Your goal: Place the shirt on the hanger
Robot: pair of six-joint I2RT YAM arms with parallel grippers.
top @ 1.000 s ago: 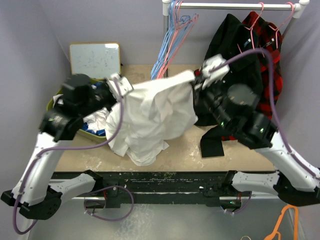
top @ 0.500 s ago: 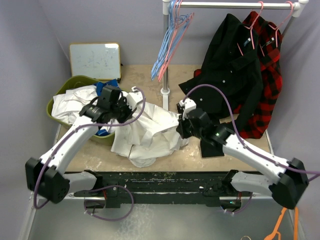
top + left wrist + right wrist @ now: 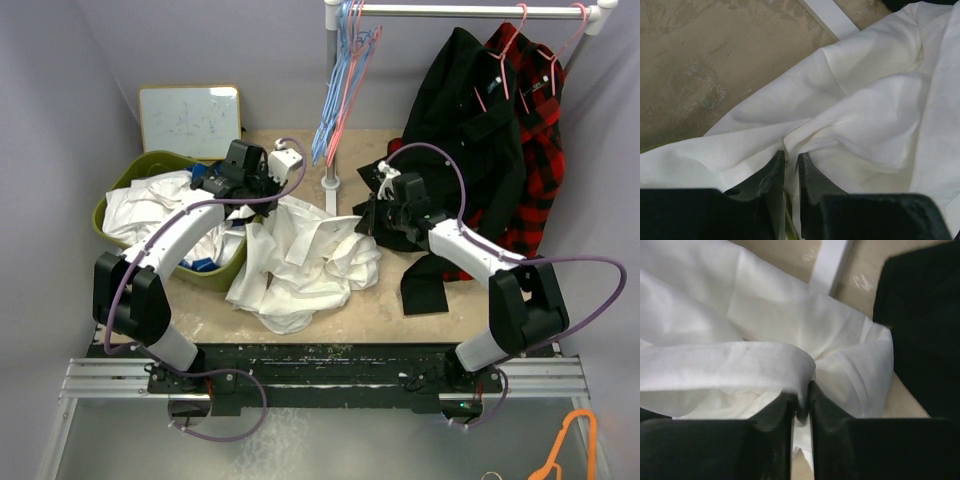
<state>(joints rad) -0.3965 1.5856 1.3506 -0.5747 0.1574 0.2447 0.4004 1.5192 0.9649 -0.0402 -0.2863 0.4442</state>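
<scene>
The white shirt point(image 3: 310, 260) lies crumpled on the tan table, reaching from the green basket to the rack pole. My left gripper point(image 3: 272, 190) sits at its far left edge, and in the left wrist view the gripper point(image 3: 791, 157) is opening around a fold of the shirt point(image 3: 860, 110). My right gripper point(image 3: 375, 215) is at the shirt's far right edge. Seen from the right wrist, that gripper point(image 3: 802, 392) is opening around a thick fold of the shirt point(image 3: 740, 360). A pink hanger point(image 3: 352, 80) hangs on the rail among blue ones.
A green basket point(image 3: 112, 205) of white and blue clothes stands at the left, a small whiteboard point(image 3: 190, 118) behind it. The rack pole point(image 3: 331, 100) rises mid-table. A black shirt point(image 3: 465, 130) and a plaid shirt point(image 3: 545, 140) hang at the right. An orange hanger point(image 3: 570, 445) lies on the floor.
Both arms have stretched forward and down, lowering the shirt from its raised, spread position onto the table, where it now lies crumpled. Both grippers have begun to let go of it.
</scene>
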